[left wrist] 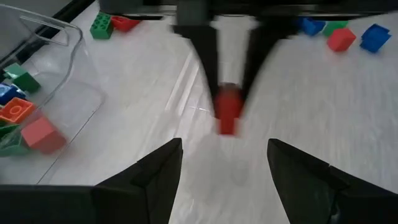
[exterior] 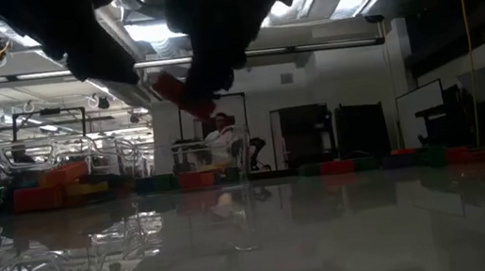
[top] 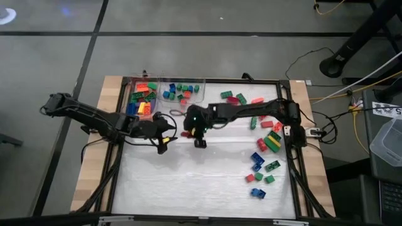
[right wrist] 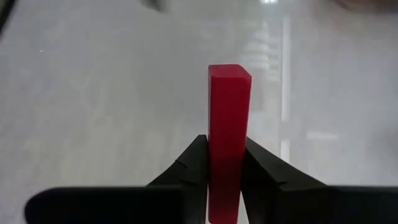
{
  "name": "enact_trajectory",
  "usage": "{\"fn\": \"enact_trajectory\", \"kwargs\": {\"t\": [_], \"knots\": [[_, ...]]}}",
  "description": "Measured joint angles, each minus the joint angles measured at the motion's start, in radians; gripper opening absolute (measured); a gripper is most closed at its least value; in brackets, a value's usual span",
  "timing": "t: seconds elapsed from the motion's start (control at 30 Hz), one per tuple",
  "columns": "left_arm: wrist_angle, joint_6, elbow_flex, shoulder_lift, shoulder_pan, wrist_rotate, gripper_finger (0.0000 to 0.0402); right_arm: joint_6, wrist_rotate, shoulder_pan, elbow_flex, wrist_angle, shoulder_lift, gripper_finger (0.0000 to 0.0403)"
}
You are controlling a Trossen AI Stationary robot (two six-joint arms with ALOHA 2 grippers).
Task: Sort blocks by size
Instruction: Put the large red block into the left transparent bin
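Observation:
A long red block (right wrist: 229, 106) is held clear of the white table top by my right gripper (top: 188, 133), which reaches in from the table's right to just left of its middle. The left wrist view shows that block (left wrist: 227, 112) between two dark fingers. My left gripper (top: 164, 134) hovers open just left of it, facing it, with nothing between its fingers (left wrist: 155, 174). Loose blocks (top: 264, 144) in red, green, blue and yellow lie on the table's right side. In the low view the red block (exterior: 178, 92) hangs high under the dark arms. My right gripper pinches the red block's two long side faces (right wrist: 227, 163) between its two fingers, near one end. The fingers come slanting down from the table's right and lie along the block. The block's other end (right wrist: 229, 71) sticks out past the fingertips, lifted clear of the table.
Two clear bins stand at the far left: one (top: 139, 105) holds orange, blue, yellow and green blocks, the other (top: 182, 92) green, red and blue ones. More blocks (top: 233, 97) lie at the far edge. A black frame (top: 292, 163) borders the table. The near middle has free room.

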Motion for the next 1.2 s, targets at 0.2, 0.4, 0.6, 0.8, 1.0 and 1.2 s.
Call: {"fn": "enact_trajectory", "kwargs": {"t": [0.2,0.4,0.6,0.8,1.0,1.2], "knots": [[0.062,0.051,0.0,0.042,0.001,0.0,0.0223,-0.003,0.008,0.043,0.0,0.049,0.0,0.0065],[0.088,0.054,0.0,0.053,0.0,0.004,0.0223,-0.004,0.046,0.053,-0.002,0.056,0.0,0.0065],[0.107,0.047,0.0,0.053,-0.002,0.003,0.0223,-0.003,0.131,0.052,-0.001,0.061,0.0,0.0066],[0.098,0.046,0.0,0.054,-0.002,0.004,0.0223,-0.003,0.186,0.05,-0.001,0.063,-0.001,0.0067],[0.096,0.075,0.0,0.054,0.001,0.004,0.0223,-0.002,0.15,0.052,-0.001,0.098,-0.001,0.0068],[0.094,0.079,0.0,0.054,0.001,0.004,0.0222,-0.003,0.133,0.052,-0.001,0.128,-0.001,0.0068]]}}
